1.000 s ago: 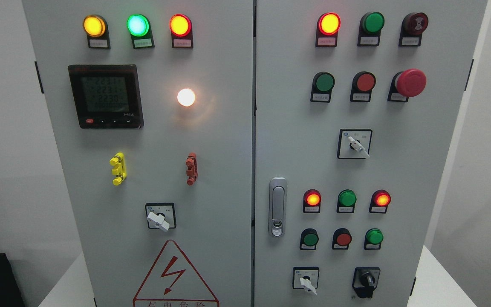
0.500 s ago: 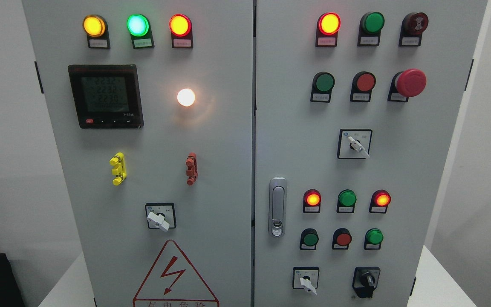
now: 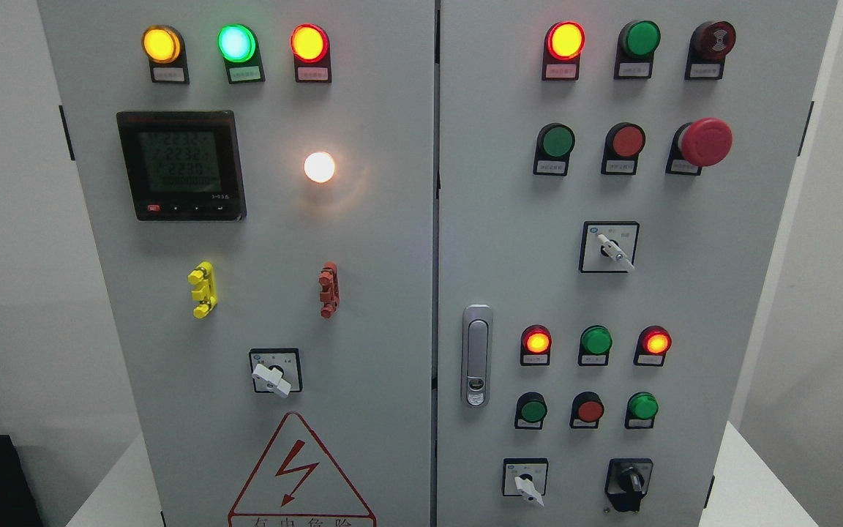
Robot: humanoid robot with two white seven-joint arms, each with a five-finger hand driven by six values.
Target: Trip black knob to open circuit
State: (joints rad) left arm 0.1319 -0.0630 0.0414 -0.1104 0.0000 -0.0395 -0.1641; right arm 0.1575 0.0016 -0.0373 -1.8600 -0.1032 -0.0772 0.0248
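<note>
Filling most of the view stood a tall grey cabinet (image 3: 392,256) with two doors, set on a white table (image 3: 751,483). Its left door carried a dark meter (image 3: 181,165), a row of lit lamps, a yellow clip (image 3: 202,289), a red clip (image 3: 328,290) and a white-handled switch (image 3: 274,375) above a warning triangle (image 3: 297,472). Its right door bore a silver door handle (image 3: 476,356), a red mushroom button (image 3: 705,142), more lamps and push buttons, and two further white-handled switches.

Lowest and farthest right on that door sat the black knob (image 3: 630,481), on a black square plate, just right of a white-handled switch (image 3: 525,483). Its narrow raised bar pointed roughly downward.

Neither robot hand showed anywhere, so their state could not be told.

Judging by its look, the knob was small, hard plastic, fixed to the panel and sprung with a firm click. It would probably want a pinch across the raised bar's flat sides, then a twist; smooth sides could let fingertips slip, and the low rim left little room.
</note>
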